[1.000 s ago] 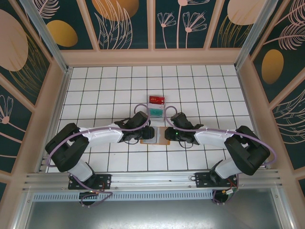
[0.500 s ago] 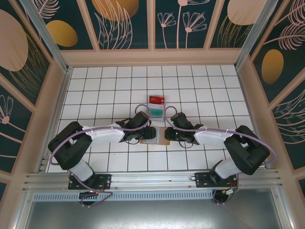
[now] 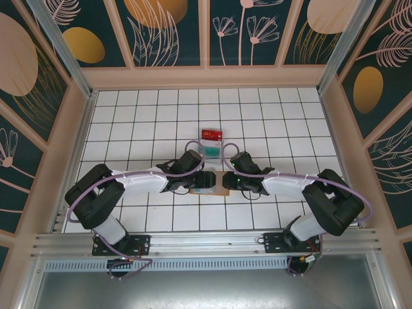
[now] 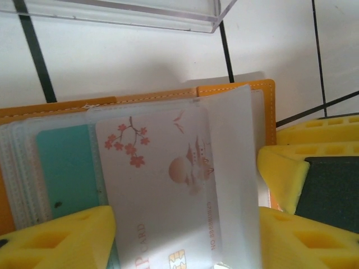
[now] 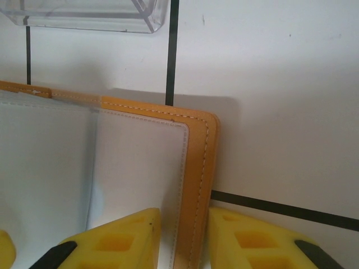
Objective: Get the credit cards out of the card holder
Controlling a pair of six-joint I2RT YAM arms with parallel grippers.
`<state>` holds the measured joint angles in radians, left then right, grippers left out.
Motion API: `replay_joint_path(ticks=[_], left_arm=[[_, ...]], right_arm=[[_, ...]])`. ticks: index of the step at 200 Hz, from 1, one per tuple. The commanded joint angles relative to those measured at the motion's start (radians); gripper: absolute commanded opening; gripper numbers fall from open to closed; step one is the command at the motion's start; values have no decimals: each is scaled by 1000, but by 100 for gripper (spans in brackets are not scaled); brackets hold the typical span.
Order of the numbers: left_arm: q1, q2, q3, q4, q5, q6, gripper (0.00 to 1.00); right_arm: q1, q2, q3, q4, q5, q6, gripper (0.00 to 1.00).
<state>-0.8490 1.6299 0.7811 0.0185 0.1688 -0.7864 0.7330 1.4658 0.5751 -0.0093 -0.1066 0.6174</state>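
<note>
The orange-tan card holder (image 3: 221,190) lies open on the tiles between both grippers. In the left wrist view its orange border (image 4: 235,89) frames clear sleeves holding a white blossom-print card (image 4: 162,179) and a teal card (image 4: 67,168). My left gripper (image 4: 185,246) is open and low over the pages, with a yellow finger on either side of the white card. My right gripper (image 5: 185,241) is partly open at the holder's right flap (image 5: 196,168), one finger on the pale inside and one on the outside. From above, the left gripper (image 3: 203,180) covers the pages and the right gripper (image 3: 225,181) is at the flap.
A teal card (image 3: 209,150) and a red card (image 3: 210,134) lie in a clear plastic tray just beyond the holder. The tray's edge (image 4: 140,14) (image 5: 84,17) sits close behind the holder. One of the right gripper's fingers (image 4: 280,179) is close beside my left gripper.
My left gripper has slid right over the open holder and now covers the pale pages. The right gripper and the loose cards have not moved.
</note>
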Motion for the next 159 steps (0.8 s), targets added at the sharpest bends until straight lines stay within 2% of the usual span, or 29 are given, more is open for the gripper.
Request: replay_joint_path(ticks=[1, 40, 68, 91, 110, 139, 159], left_arm=[[0, 3, -11, -18, 16, 11, 75], [-1, -29, -4, -34, -1, 19, 95], [0, -53, 10, -60, -21, 28, 97], [2, -76, 14, -79, -40, 33, 94], [8, -84, 15, -110, -71, 45, 87], [18, -86, 6, -159, -121, 80, 68], [24, -87, -7, -165, -136, 90, 49]], right_arm=[[8, 22, 7, 10, -7, 11, 32], [-6, -36, 12, -30, 48, 12, 39], [-35, -119, 17, -68, 82, 12, 45], [-56, -170, 24, -71, 70, 10, 45], [-57, -176, 41, -57, 21, 15, 44], [-47, -156, 58, 9, -83, 60, 38], [-28, -132, 78, 45, -126, 72, 37]])
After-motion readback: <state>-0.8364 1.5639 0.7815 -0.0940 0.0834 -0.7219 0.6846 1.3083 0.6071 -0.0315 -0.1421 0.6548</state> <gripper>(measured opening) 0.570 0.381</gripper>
